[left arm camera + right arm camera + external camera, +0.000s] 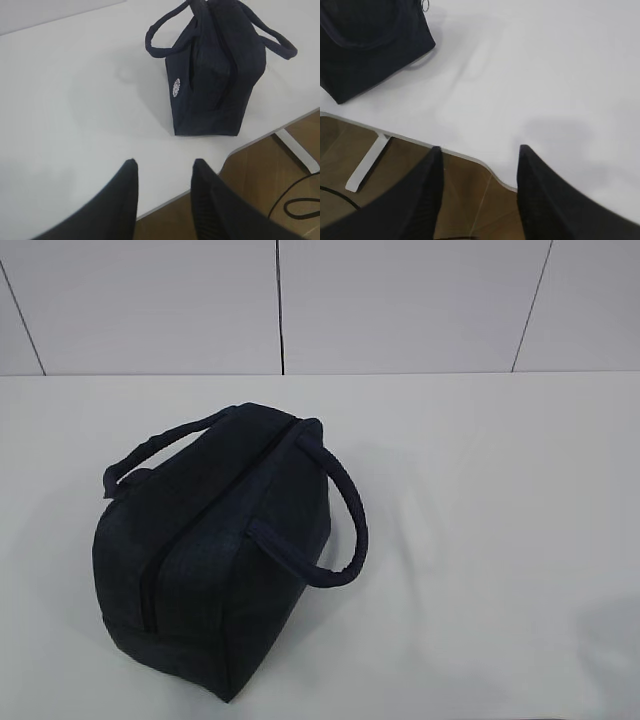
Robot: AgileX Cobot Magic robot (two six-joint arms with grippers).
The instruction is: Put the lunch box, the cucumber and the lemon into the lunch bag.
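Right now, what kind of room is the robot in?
Probably a lab or test workspace, not a kitchen: a bare white table against a plain panelled wall, a wooden floor with a loose cable, and only a navy bag set out.

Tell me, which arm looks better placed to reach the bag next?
Probably the left. The lunch bag sits left of the table's middle, nearer the left claw, which is open and empty. The right claw sees only a corner of the bag.
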